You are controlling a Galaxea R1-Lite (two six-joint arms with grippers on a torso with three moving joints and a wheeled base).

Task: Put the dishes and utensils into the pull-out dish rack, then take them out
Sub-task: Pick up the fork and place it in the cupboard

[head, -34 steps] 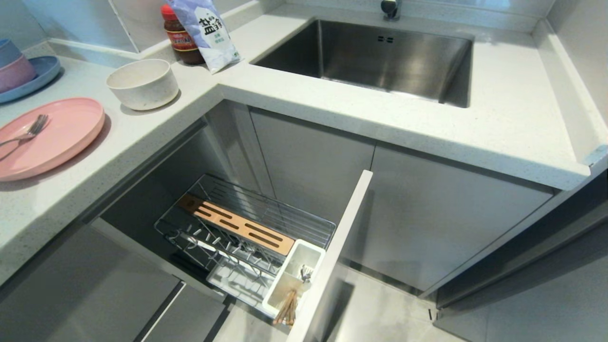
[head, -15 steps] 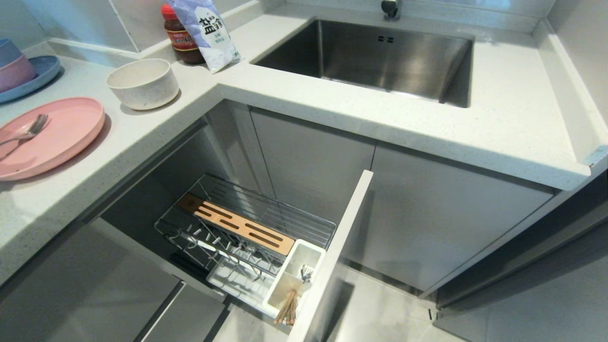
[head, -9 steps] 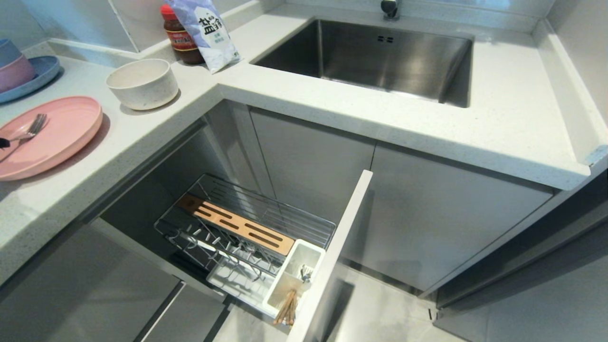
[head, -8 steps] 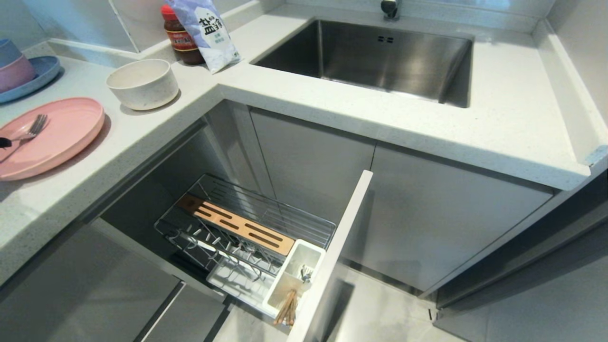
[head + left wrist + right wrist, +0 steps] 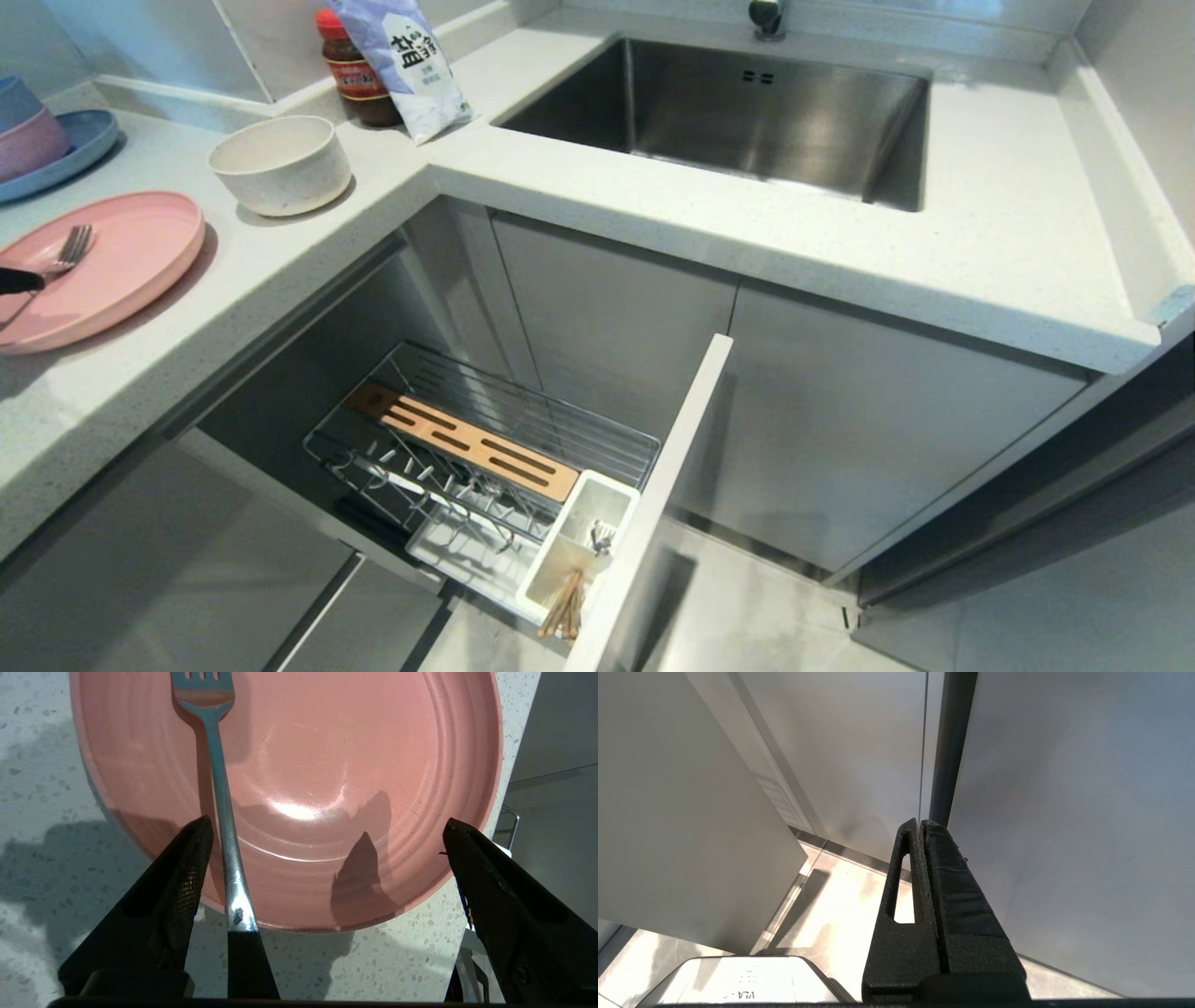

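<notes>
Head view: an L-shaped speckled counter (image 5: 653,215) with a steel sink (image 5: 747,112) is shown, and the pull-out dish rack (image 5: 485,467) is drawn out below the counter's inner corner
Left gripper (image 5: 327,830): seen in the left wrist view above the near rim of the pink plate (image 5: 327,765); the jaws are spread wide and nothing is held between them; only a dark tip is seen at the left edge of the head view
Fork (image 5: 219,788): laid on the pink plate with tines toward the plate's middle and handle running out over the rim; it is just beside one finger (image 5: 177,896), and contact with it cannot be told
Pink plate in head view (image 5: 112,271): set flat on the counter's left part, with the fork (image 5: 65,257) on its left portion
Bowl (image 5: 280,163): cream-white, speckled, set upright on the counter beyond the plate and apart from it
Chopsticks (image 5: 563,605): stood in the near compartment of the white cutlery holder (image 5: 579,551) at the rack's front end
Rack contents: a slotted wooden strip (image 5: 467,446) is laid along the middle; the plate prongs hold no dish
Right gripper (image 5: 922,826): fingers are pressed together, empty, hung beside grey cabinet panels above the floor
Other items: a blue plate with stacked bowls (image 5: 42,140) is placed at the far left, and a red-capped jar (image 5: 350,65) and a white bag (image 5: 401,56) are stood by the wall
</notes>
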